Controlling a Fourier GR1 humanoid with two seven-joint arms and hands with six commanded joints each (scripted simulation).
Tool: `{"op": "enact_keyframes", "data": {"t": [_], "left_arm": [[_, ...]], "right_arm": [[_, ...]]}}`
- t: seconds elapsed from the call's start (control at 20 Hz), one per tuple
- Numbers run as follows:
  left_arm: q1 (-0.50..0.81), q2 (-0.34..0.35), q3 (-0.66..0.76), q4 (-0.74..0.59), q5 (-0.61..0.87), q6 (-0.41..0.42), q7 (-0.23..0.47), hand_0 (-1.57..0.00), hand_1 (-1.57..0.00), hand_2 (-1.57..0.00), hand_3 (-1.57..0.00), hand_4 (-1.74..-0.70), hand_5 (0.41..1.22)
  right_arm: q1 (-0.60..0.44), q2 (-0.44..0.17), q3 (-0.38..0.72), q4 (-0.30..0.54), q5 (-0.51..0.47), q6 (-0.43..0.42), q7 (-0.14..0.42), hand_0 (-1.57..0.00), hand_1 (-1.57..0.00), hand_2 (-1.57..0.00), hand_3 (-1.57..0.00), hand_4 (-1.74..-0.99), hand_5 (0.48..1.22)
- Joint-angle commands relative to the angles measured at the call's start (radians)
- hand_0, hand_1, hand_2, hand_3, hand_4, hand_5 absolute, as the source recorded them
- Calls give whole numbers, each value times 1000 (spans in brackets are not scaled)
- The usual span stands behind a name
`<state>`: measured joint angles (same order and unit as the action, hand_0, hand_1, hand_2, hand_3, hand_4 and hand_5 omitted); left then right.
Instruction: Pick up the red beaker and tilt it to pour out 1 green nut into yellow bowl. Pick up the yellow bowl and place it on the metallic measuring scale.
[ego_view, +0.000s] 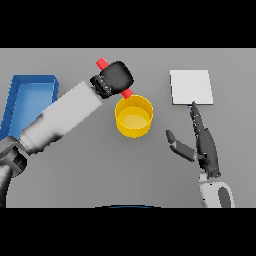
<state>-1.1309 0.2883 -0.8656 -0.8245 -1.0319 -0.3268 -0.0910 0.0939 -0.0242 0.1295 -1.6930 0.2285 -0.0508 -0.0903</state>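
Observation:
My left hand (116, 77) is shut on the red beaker (102, 63), which lies tilted with its lower end (127, 93) over the rim of the yellow bowl (134, 117). The hand hides most of the beaker; only its two red ends show. The bowl stands at the table's middle, and I cannot make out a green nut in it. The metallic measuring scale (191, 87) is a pale square plate to the bowl's right, further back. My right hand (204, 142) rests open below the scale, fingers pointing toward it, apart from the bowl.
A blue bin (28, 97) stands at the table's left, partly covered by my left forearm (60, 117).

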Motion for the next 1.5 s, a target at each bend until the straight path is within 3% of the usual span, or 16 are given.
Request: {"op": "enact_keyframes", "data": {"t": [0.0,0.4,0.6,0.9,1.0,1.2,1.3,1.45], "left_arm": [[-6,6,-22,10,-24,9,-15,-1571,-1571,-1571,-1525,-1733,1220],[-85,-5,-176,36,-186,22,-80,-1571,-1571,-1571,-1563,-1736,1221],[-120,-8,-229,50,-247,40,-108,-1571,-1571,-1571,-1568,-1733,1221],[-229,-34,-291,77,-333,52,-141,-1571,-1571,-1571,-1570,-1732,1221],[-333,-13,-278,108,-344,54,-189,-1571,-1571,-1571,-1570,-1729,1221],[-443,33,-170,222,-301,109,-179,-1571,-1571,-1571,-1571,-1720,1221],[-498,71,-82,296,-249,113,-156,-1571,-1571,-1571,-1571,-1722,1221],[-547,112,129,428,-88,48,-59,-1571,-1571,-1571,-1523,-1731,1221]], "right_arm": [[-4,-3,-5,-1,0,-4,0,1,1,1,1,-1193,578],[-15,4,-7,-3,-11,-3,8,1,1,1,1,-1130,565],[7,-4,-3,-19,-5,0,-15,1,1,1,1,-1136,579],[4,4,-5,-18,7,-20,-5,1,1,1,1,-1138,572],[-2,9,-2,-20,0,-14,0,1,1,1,1,-1138,565],[-18,4,0,-18,5,-11,-1,1,1,1,1,-1131,553],[-4,4,5,-21,-6,2,-18,1,1,1,1,-1117,554],[-25,-3,4,0,-15,18,-19,1,1,1,1,-1102,572]]}}
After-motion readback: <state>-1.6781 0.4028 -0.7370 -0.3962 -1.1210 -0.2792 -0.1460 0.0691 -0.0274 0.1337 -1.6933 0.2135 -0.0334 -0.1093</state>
